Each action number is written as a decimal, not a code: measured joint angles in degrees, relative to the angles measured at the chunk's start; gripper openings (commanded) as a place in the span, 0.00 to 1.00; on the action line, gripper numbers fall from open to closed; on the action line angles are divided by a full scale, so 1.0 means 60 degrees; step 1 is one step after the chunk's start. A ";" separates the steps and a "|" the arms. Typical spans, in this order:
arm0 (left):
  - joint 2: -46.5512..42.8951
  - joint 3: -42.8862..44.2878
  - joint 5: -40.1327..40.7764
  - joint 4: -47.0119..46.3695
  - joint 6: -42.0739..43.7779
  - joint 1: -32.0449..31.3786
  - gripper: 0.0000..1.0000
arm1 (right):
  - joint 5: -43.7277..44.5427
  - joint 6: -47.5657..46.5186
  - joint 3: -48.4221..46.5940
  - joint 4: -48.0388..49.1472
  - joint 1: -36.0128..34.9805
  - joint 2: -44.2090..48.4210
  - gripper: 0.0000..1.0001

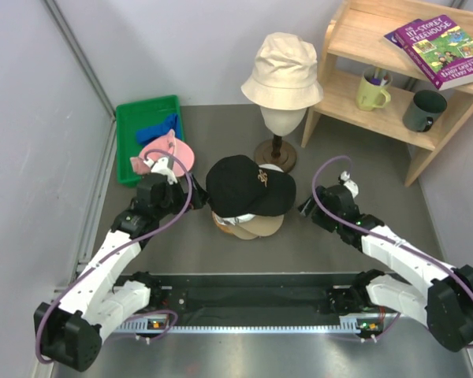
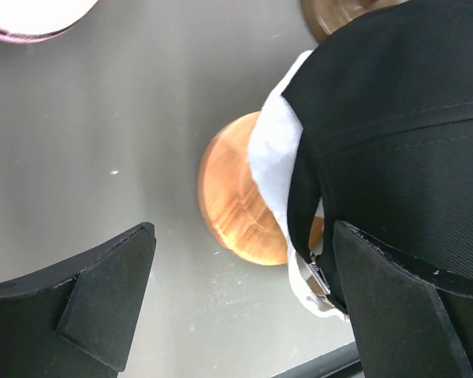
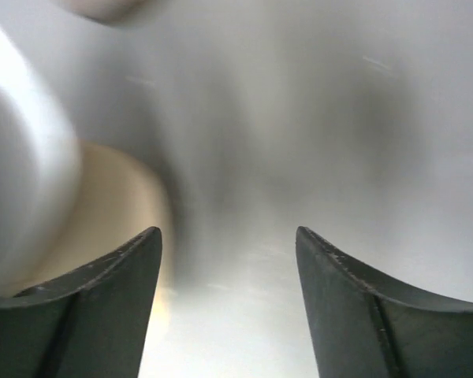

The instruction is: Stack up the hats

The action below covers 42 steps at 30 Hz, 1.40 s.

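Observation:
A black cap (image 1: 248, 185) with a gold logo tops a pile at the table's middle. Under it a white cap (image 1: 240, 218) and a tan cap (image 1: 256, 228) show at the edges. In the left wrist view the black cap (image 2: 394, 118) and white cap (image 2: 272, 157) hang over a round wooden stand (image 2: 229, 205). A pink cap (image 1: 172, 153) lies partly in the tray, and a blue hat (image 1: 162, 126) lies in it. A cream bucket hat (image 1: 282, 71) sits on the head form. My left gripper (image 1: 181, 189) (image 2: 243, 236) is open, its right finger next to the black cap. My right gripper (image 1: 306, 206) (image 3: 226, 236) is open and empty, just right of the pile.
A green tray (image 1: 134, 118) stands at the back left. The head form's dark wooden base (image 1: 276, 153) is just behind the pile. A wooden shelf (image 1: 355, 102) at the back right carries a book (image 1: 441, 49) and two mugs (image 1: 372, 93). Walls close both sides.

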<state>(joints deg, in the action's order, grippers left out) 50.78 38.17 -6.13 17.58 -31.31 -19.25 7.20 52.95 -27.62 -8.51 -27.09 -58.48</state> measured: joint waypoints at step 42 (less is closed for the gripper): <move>0.7504 0.5730 0.4186 0.2284 0.0627 0.2889 0.00 | 0.1049 -0.3111 -0.5187 -0.1137 0.1705 -0.1858 0.77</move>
<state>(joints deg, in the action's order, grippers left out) 95.81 72.55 18.98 31.29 -27.55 -1.91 13.50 34.28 -58.74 -15.33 -16.86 -69.63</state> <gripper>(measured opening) 0.251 0.798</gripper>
